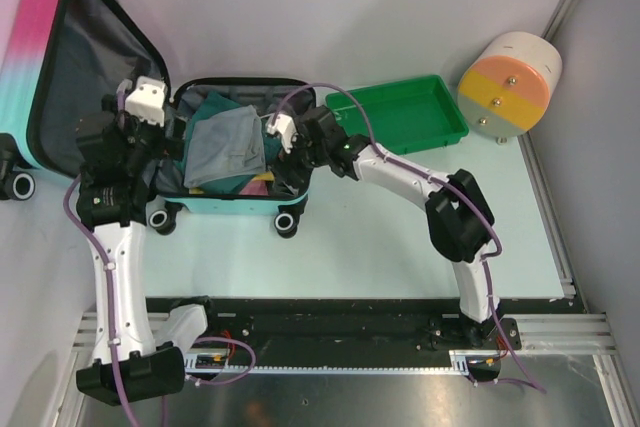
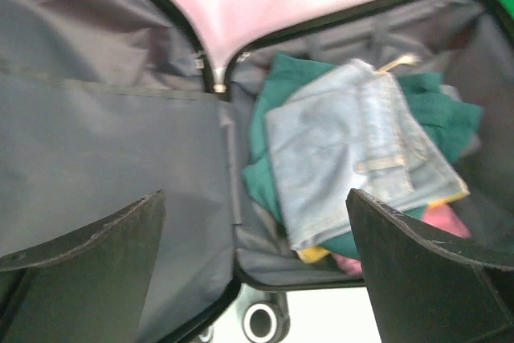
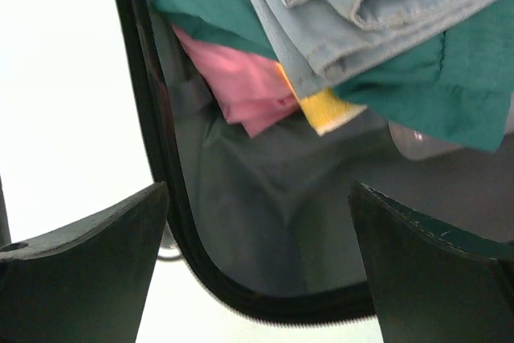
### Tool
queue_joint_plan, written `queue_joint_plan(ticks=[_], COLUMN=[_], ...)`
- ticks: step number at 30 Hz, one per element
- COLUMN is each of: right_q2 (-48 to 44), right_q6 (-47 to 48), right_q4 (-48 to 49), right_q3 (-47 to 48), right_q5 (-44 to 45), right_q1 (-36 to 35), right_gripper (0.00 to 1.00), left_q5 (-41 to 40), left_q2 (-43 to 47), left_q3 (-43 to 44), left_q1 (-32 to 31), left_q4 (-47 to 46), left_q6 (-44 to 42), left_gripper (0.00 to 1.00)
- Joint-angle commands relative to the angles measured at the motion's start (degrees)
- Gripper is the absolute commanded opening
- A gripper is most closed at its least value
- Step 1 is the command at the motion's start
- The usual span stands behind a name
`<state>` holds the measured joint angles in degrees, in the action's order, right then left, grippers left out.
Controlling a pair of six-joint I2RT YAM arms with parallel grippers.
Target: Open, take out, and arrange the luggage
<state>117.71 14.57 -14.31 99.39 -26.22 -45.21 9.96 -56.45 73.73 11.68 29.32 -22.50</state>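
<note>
1 luggage (image 1: pixel 95 57) open, folded jeans (image 1: pixel 225 147) on top

Luggage (image 1: pixel 40 57) showed pink fading to teal, lining (image 1: pixel 95 57) dark grey; inside it, pale-blue denim (image 1: pixel 225 147) over green, pink, yellow cloths (image 2: pixel 269 166); tray (image 1: pixel 455 119) beside it green.

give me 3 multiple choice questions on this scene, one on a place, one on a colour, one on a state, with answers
1. Where is the green tray relative to the luggage? A) left of it B) right of it C) inside it
2. What colour is the topmost garment in the luggage? A) pink B) yellow C) light blue
3. The luggage is A) zipped shut B) open with clothes inside C) open and emptied

1 B, the tray lies past the case's right end. 2 C, folded denim lies on top. 3 B, the lid stands raised over a filled base.
</note>
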Motion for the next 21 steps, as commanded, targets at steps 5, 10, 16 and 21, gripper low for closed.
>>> queue_joint_plan(ticks=[5, 10, 16, 21], right_q2=[-11.52, -12.59, -8.03, -1.26], right_q6=[5.46, 17.06, 35.68, 50.44], right_q4=[-4.41, -16.09, -22.52, -26.3], right_q3=[-4.2, -5.44, -3.6, 0.27], right_q5=[1.17, -0.76, -0.33, 2.75], right_q1=[7.85, 18.28, 29.37, 32.02], right_gripper=[1.0, 1.0, 1.0, 1.0], left_q5=[25.01, 26.61, 21.86, 21.16], left_q2=[-2.43, -3.85, -2.0, -2.97], left_q3=[-2.89, -4.56, -7.82, -7.38], left_q1=[-0.08, -5.33, -14.84, -15.02], left_q4=[8.02, 12.6, 13.48, 14.45], left_q6=[-1.32, -5.43, -8.09, -7.65], left_gripper=[1.0, 1.0, 1.0, 1.0])
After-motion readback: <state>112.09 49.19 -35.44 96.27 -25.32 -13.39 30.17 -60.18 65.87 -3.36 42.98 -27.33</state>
